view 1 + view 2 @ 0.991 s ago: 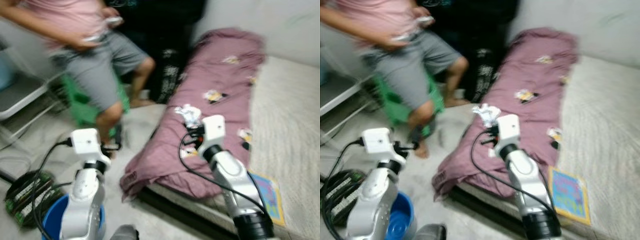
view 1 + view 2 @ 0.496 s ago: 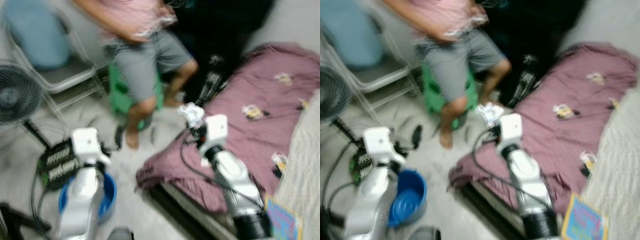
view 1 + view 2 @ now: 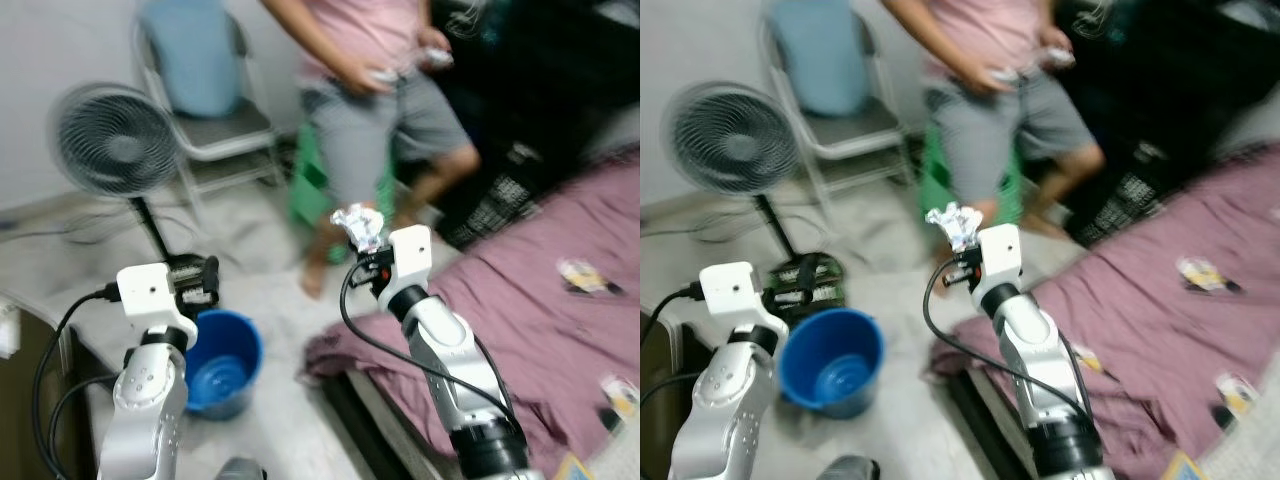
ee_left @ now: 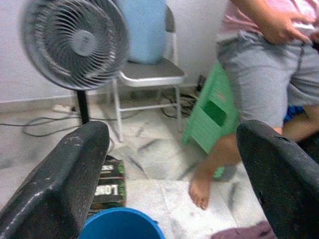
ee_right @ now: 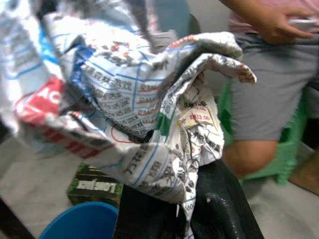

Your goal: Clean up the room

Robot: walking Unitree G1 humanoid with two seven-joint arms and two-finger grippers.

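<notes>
The right pincer (image 3: 368, 240) is closed tight on a crumpled printed wrapper (image 3: 358, 225) and holds it up in the air, above the floor between the bed's purple blanket (image 3: 520, 320) and the blue bucket (image 3: 224, 362). In the right wrist view the wrapper (image 5: 134, 109) bulges out over the black fingers (image 5: 219, 209), and the bucket (image 5: 82, 221) sits low down on the far side of it. The left pincer (image 4: 174, 169) is open and holds nothing, with its 2 fingers spread wide, and it is held well above the bucket and short of it. A person (image 3: 390, 90) sits on a green stool (image 3: 310, 185) near a fan (image 3: 112, 140) and a chair (image 3: 205, 95). This looks like the carrying step: the trash is picked up but not thrown away yet. Next, the right arm likely needs to swing toward the robot's left until the wrapper is over the bucket's mouth, then let go.
</notes>
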